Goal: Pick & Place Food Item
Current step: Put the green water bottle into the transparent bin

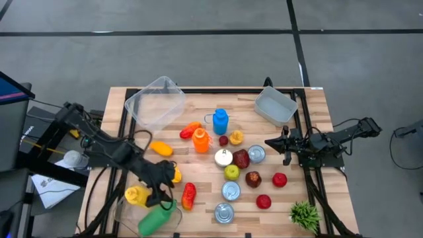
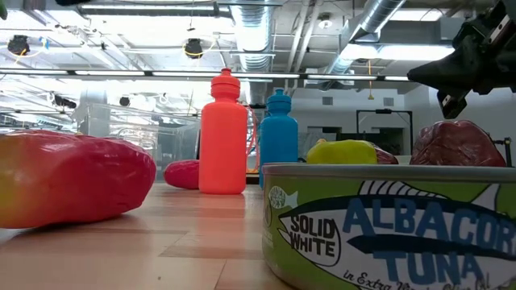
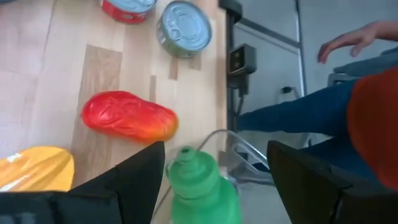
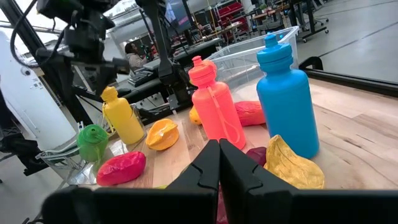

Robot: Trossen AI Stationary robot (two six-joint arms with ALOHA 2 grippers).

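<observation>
Left gripper (image 1: 160, 196) hovers jaws wide at the table's near-left, the lying green bottle (image 3: 199, 190) directly below between its fingers (image 3: 134, 180), red-yellow mango (image 3: 129, 117) just right of it; right gripper (image 1: 272, 143) idles shut at mid-right.

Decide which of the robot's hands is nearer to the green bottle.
Left. The left hand hangs open right over the green bottle at the table's front-left corner. The right hand is shut, far across the table beside the cans.
</observation>
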